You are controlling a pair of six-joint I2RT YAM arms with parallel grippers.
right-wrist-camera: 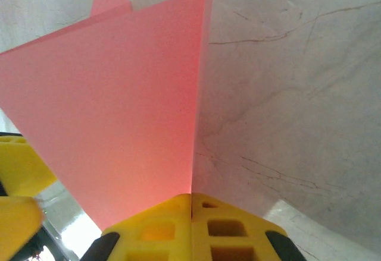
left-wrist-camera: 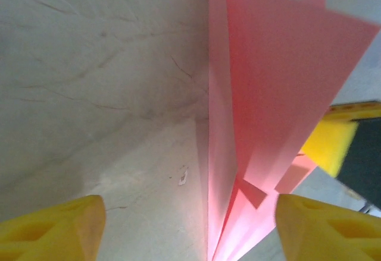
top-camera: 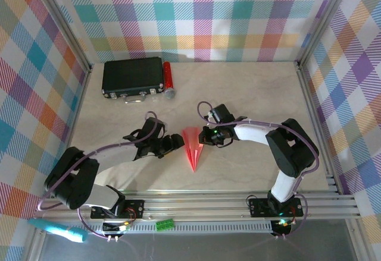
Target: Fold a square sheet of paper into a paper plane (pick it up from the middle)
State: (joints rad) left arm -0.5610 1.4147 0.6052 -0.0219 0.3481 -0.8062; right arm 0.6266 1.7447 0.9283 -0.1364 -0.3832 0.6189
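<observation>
Counter (top-camera: 256, 94) with a pale marbled top carries all we see. A black box (top-camera: 132, 76) lies at its far left. Near the middle we find the left end effector (top-camera: 177, 143), its yellow fingers (left-wrist-camera: 50, 228) apart on either side of the paper plane (top-camera: 193, 148), and the right end effector (top-camera: 206, 137) clamped together on the plane's right edge. The plane's tip points to the near edge. A small red cylinder (top-camera: 168, 75) lies just beside the box's right side.
</observation>
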